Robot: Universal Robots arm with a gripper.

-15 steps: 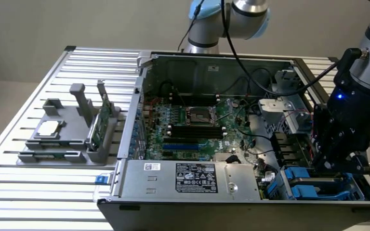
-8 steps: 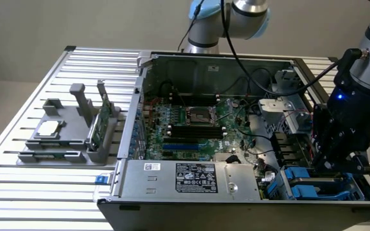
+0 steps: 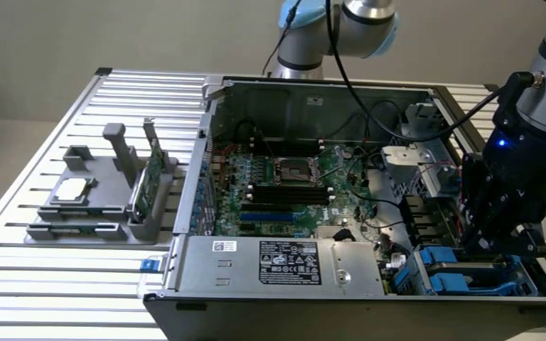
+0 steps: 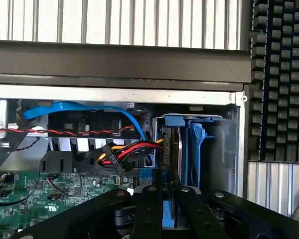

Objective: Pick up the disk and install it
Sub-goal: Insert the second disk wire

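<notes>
The disk point(image 4: 170, 149) stands on edge in the drive bay at the corner of the open computer case point(image 3: 349, 92), a dark metal slab framed by its blue carrier bracket point(image 4: 194, 149). My gripper point(image 4: 168, 191) reaches down onto it. The two black fingers point(image 4: 148, 209) stand close together, with the blue edge of the carrier showing between them. In the exterior view my gripper point(image 3: 500, 245) hangs over the bay at the case's near right corner, just above blue carrier parts point(image 3: 441, 259).
Red, yellow and blue cables point(image 4: 124, 149) bunch beside the bay, over the green motherboard point(image 3: 292, 177). A power supply point(image 3: 283, 263) fills the case's near side. A grey holder point(image 3: 102, 206) with a silver chip and a green card stands at the exterior view's left. A black keyboard point(image 4: 281, 79) lies outside the case.
</notes>
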